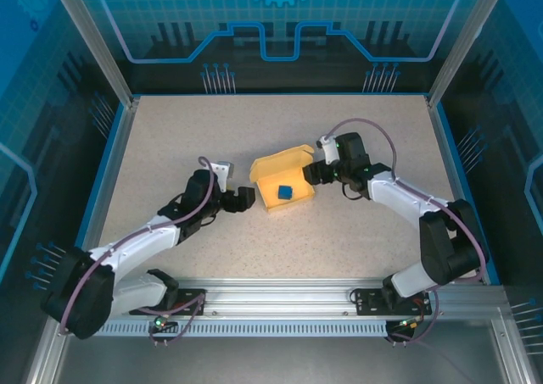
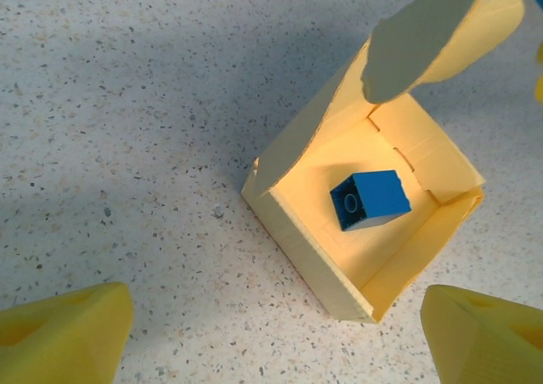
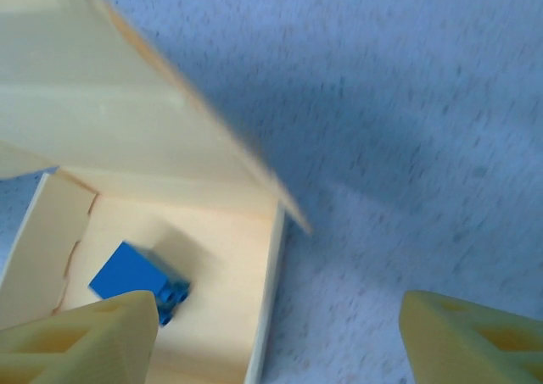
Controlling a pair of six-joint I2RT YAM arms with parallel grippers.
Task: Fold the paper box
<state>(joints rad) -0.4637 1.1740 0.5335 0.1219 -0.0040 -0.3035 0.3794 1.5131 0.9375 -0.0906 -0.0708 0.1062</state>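
Underneath, speckled table (image 1: 170,138); perhaps glass walls (image 1: 280,19)

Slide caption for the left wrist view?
Open left gripper faces the yellow paper box, lid flap raised, blue brick inside, on the speckled table.

The paper box (image 1: 299,179) is pale yellow; the cube (image 1: 285,193) inside it is bright blue. The counter (image 1: 187,130) is beige with fine dark speckles. The left gripper (image 2: 271,320) has yellow fingers (image 2: 68,337).

No legible text or markings
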